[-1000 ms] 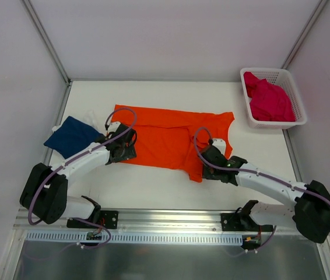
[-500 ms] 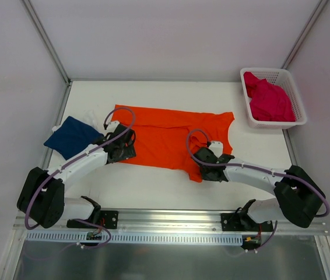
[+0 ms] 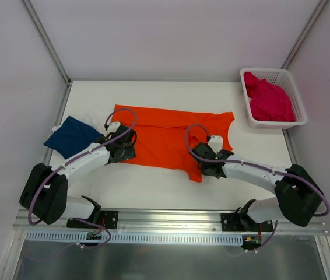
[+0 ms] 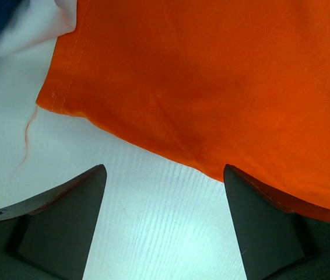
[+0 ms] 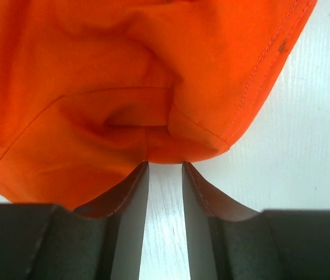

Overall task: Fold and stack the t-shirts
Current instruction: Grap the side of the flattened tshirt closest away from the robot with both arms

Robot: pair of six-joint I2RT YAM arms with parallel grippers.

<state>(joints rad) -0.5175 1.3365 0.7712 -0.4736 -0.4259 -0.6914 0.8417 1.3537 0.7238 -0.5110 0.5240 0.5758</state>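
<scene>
Top view: the orange shirt [image 3: 165,137] lies spread mid-surface [image 3: 153,93], the navy shirt [image 3: 72,135] at its left, and the pink shirt [image 3: 268,100] in the basket [image 3: 270,71].

Left wrist: the left end effector [image 3: 124,150] stands wide apart at the orange hem.

Right wrist: the right end effector [image 3: 207,166] is nearly together, its tips at bunched orange cloth; I cannot tell if it is pinching the cloth.

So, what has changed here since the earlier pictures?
The right arm folded in: its dark rear joint swung inward, toward the middle, while the right gripper shifted only slightly at the near sleeve of the orange t-shirt. Nothing was visibly taken or released. The left gripper, jaws wide at the hem, the navy t-shirt, and the magenta t-shirt in the white basket stayed as they were.
</scene>
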